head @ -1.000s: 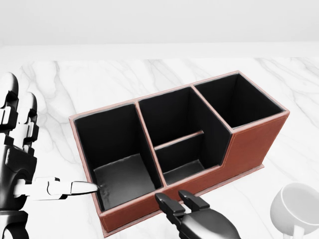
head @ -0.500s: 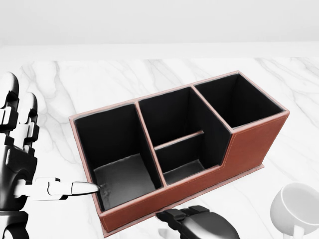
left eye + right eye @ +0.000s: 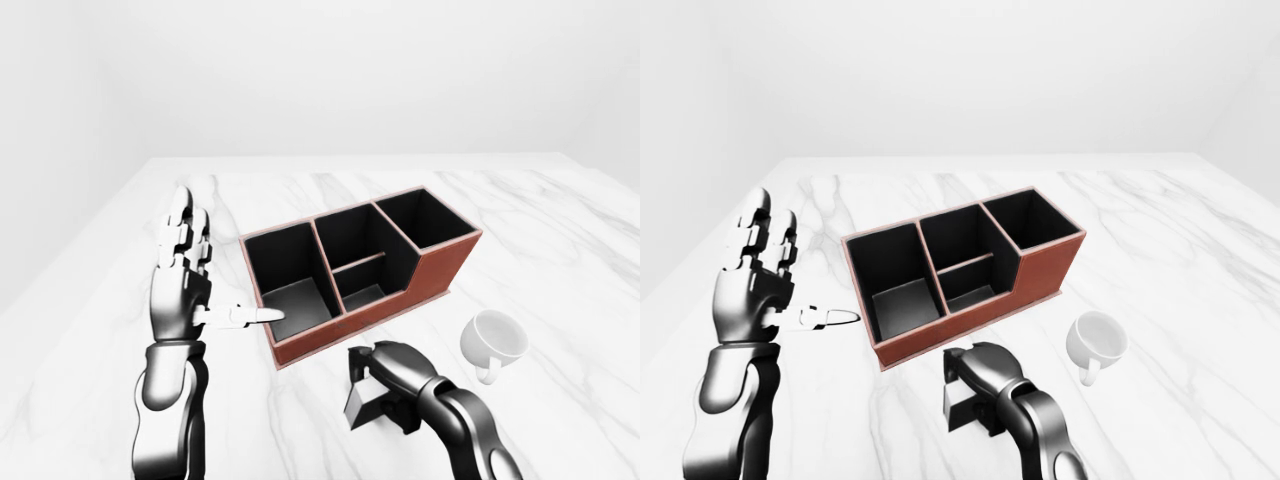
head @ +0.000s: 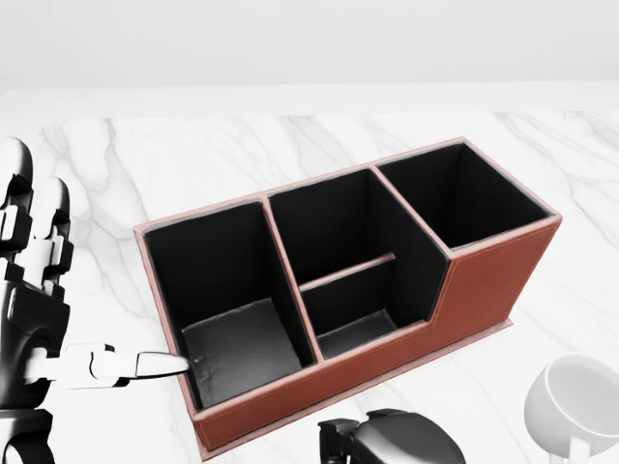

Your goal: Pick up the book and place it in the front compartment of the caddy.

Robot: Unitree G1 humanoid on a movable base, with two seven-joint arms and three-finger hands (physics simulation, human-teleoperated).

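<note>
Where the white marble table (image 3: 560,230) spreads across all three views, one caddy (image 3: 440,265), one mug (image 3: 494,340) and one book (image 3: 368,402) show, along with the robot's two hands. The caddy is reddish-brown outside and black inside, with four compartments: a large one at its left end, a raised one at its right end, and two smaller ones between them split by a low divider. All four hold nothing. Its long axis runs from the lower left to the upper right of the left-eye view.

The book is a small dark block near the bottom of the eye views, just below the caddy's long lower wall and apart from it. The right hand (image 3: 398,372) covers its top, fingers curled down over it, so the hand appears to grip it, though the fingertips are hidden. With so much covered, I cannot tell which way the book's long axis lies or whether it rests on the table. The head view cuts the book and hand off at its bottom edge.

The left hand (image 3: 758,285) stands upright beside the caddy's left end, fingers close together and one digit pointing toward the caddy wall, holding nothing.

The white mug sits to the right of the book, handle toward the bottom of the view.
</note>
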